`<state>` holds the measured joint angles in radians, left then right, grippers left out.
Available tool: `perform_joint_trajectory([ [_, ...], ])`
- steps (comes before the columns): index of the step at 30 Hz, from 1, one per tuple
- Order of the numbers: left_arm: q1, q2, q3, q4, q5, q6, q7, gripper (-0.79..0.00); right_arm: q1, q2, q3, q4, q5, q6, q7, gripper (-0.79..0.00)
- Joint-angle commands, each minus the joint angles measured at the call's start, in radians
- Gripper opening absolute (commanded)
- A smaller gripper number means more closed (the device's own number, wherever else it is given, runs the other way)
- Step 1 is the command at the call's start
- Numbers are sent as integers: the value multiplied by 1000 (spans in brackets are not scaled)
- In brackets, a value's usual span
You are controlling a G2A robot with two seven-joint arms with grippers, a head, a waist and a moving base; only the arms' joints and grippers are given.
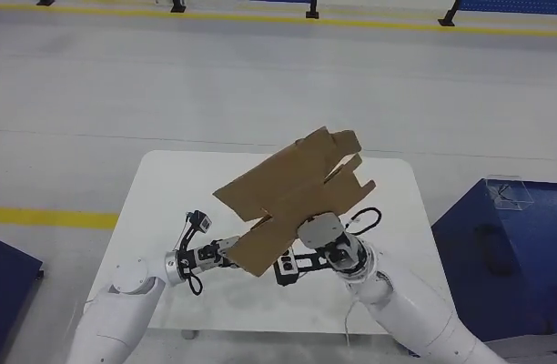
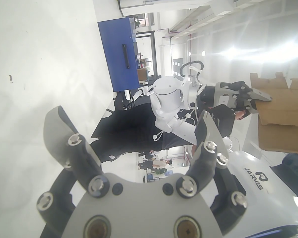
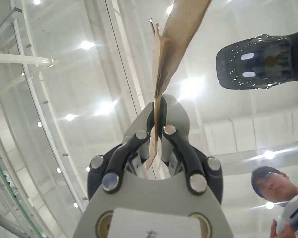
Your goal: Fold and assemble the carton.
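- You have one carton (image 1: pixel 292 196), a flat brown cardboard blank with slotted flaps. It is held in the air above the white bench (image 1: pixel 169 191), tilted, with its flapped end highest.
- Your right claw (image 3: pixel 157 115) sits at the carton's lower edge and is closed narrow on it. The right wrist view shows the cardboard edge pinched between both fingers and running up away from them.
- Your left claw (image 2: pixel 129 116) stands wide, near the carton's lowest corner. The left wrist view shows it apart from the cardboard.
- Count: one carton, two claws, one bench.
- One blue cabinet (image 1: pixel 497 246) stands well apart from the carton, beyond the side that the right claw grips.
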<state>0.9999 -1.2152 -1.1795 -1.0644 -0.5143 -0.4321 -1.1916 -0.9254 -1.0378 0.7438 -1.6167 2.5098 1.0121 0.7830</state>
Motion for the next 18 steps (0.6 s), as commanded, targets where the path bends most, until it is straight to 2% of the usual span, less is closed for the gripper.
perform_joint_trajectory([
  [1,0,0,0,0,0,0,0,0,6,6,16,-7,-29,0,16,-785],
  [3,0,0,0,0,0,0,0,0,10,10,85,-8,-112,-12,37,-785],
  [5,0,0,0,0,0,0,0,0,5,9,168,-33,-307,-97,122,-785],
  [9,0,0,0,0,0,0,0,0,-10,9,263,1,-898,-509,462,-785],
  [11,0,0,0,0,0,0,0,0,-6,8,293,62,-1048,-716,562,-785],
  [14,0,0,0,0,0,0,0,0,6,6,349,99,-1218,-1027,594,-785],
  [18,0,0,0,0,0,0,0,0,-9,7,413,83,-1442,-1371,584,-785],
])
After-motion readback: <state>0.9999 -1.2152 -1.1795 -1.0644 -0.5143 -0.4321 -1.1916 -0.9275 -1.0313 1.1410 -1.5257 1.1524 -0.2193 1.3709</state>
